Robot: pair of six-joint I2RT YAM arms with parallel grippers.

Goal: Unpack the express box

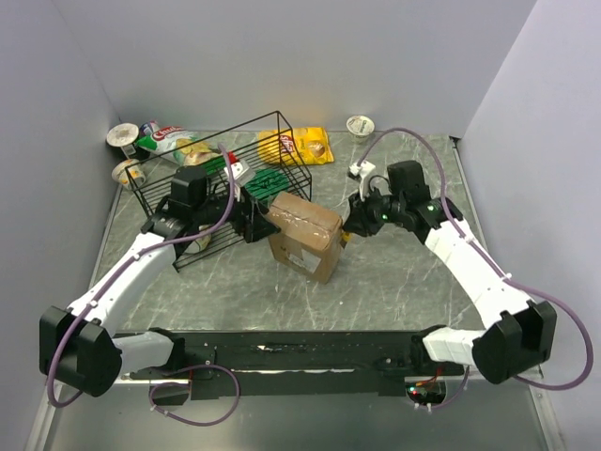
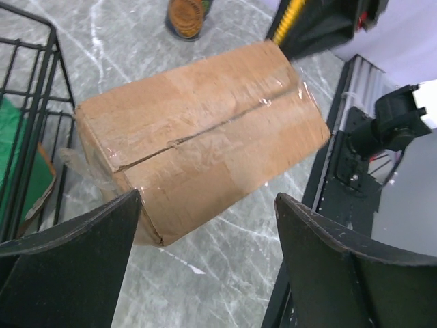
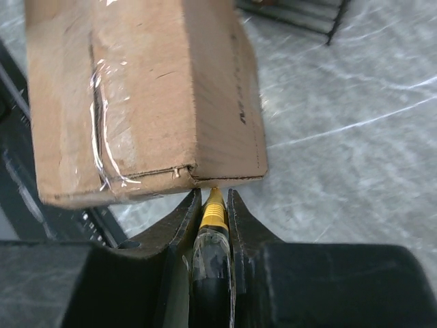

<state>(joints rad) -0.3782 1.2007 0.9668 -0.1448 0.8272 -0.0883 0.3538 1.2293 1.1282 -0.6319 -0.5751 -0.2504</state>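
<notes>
1 express box (image 1: 305, 235), long axis left-right.

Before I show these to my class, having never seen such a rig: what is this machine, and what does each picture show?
These are two robot arms bolted at the near edge of a table. One picture looks down on both from above. The other two come from a camera on each wrist, so each shows its own fingers. On the table are a taped cardboard box, a black wire basket, a yellow snack bag and a cup. The left gripper is open, facing the box. The right gripper is shut on a slim yellow-tipped tool, its tip at an edge of the box.
</notes>
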